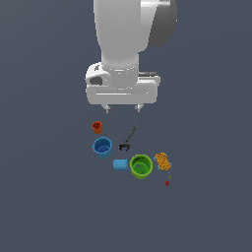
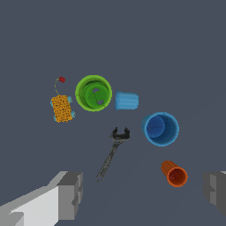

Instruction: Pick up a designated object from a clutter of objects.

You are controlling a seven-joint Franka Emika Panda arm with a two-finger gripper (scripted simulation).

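**Inspector:** Gripper (image 2: 141, 194) status?

**Assistant:** Jaws spread wide, nothing held, hanging above the clutter.

**Inspector:** Target?

**Assistant:** Black wrench (image 2: 112, 152) lies flat, apart from blue cup (image 2: 161, 129) and orange cup (image 2: 175, 174); green cup (image 2: 93, 92) beyond.

**Inspector:** Advice?

**Assistant:** Straddle the thin handle crosswise, descend clear of the cups.

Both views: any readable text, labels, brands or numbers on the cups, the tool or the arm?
None: no text, label, brand or number is readable in either view.
Large green cup: grey blotches inside, not lettering.
Blue cup, small orange cup, light-blue cylinder, slim black forked wrench-like tool, orange-yellow bumpy lump: plain surfaces.
White arm housing: unmarked.
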